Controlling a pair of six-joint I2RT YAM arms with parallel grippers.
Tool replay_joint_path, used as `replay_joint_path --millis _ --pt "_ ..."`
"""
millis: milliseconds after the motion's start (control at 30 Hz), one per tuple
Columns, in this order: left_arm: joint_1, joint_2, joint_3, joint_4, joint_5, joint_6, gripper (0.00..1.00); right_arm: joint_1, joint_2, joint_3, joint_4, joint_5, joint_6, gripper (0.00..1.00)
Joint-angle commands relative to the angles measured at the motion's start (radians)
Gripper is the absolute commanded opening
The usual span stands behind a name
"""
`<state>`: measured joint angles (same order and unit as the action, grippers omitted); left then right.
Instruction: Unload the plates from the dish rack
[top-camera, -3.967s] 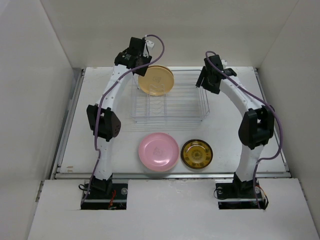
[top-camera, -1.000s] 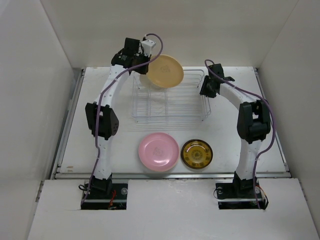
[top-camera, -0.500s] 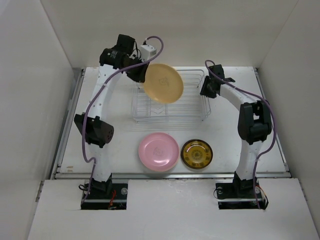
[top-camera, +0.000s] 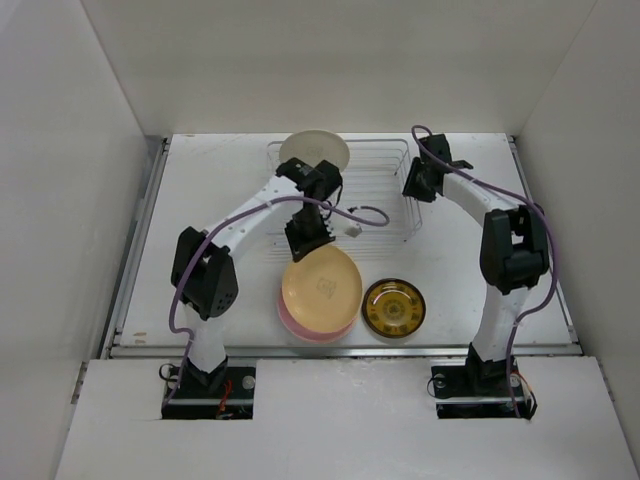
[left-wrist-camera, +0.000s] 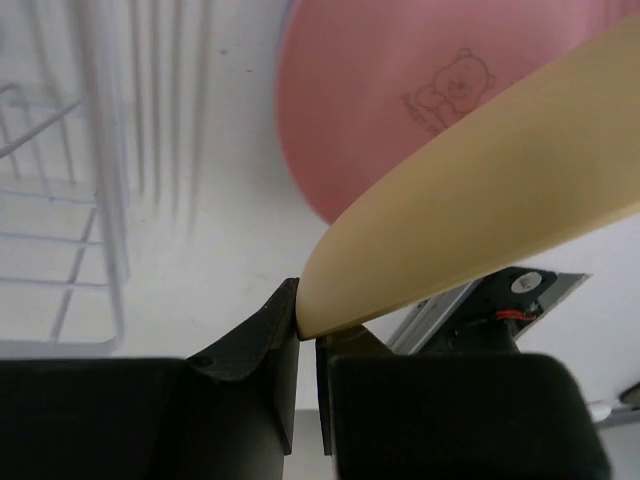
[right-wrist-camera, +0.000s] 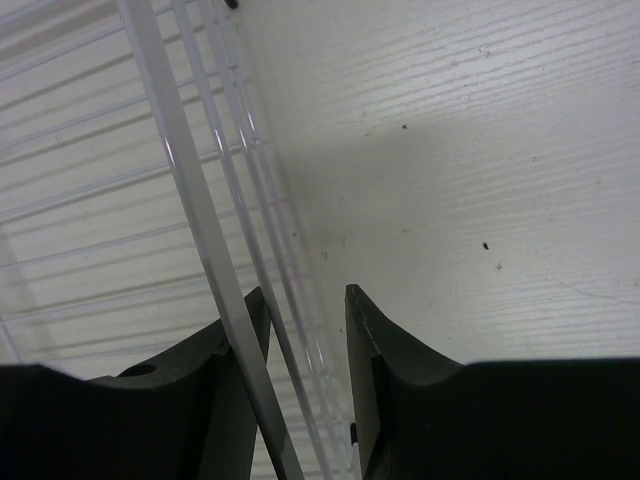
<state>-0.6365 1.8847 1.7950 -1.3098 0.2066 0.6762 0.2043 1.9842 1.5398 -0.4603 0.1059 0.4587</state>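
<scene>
- The left pincer sits at the centre of the overhead view, just below the near edge of the dish rack.
- In the left wrist view this pincer is pressed together on the rim of the pale yellow plate. The plate slants up toward the upper right of that frame.
- From above, the yellow plate lies over the pink plate at lower centre and hides most of it. Only a pink crescent shows at the lower left. I cannot tell whether the two touch.
- In the left wrist view the pink plate lies flat on the desk and carries a small bear drawing.
- The dark amber plate rests on the desk just right of that pair.
- A cream plate stands in the rack's upper left corner.
- The right pincer is at the rack's right edge.
- In the right wrist view this pincer is partly spread, with the rack's wires running through the gap. I cannot tell whether the pads press on them.
</scene>
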Motion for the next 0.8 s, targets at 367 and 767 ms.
replay_joint_path --millis 367,767 --pt "-0.104 0.071 -0.045 -0.247 -0.156 -0.06 0.42 0.014 -0.056 -0.066 -0.006 0.015 -0.034 0.49" --pt "0.021 0.051 0.314 -0.241 -0.107 -0.19 0.6 0.023 -0.209 0.048 -0.018 0.051 -0.144 0.7"
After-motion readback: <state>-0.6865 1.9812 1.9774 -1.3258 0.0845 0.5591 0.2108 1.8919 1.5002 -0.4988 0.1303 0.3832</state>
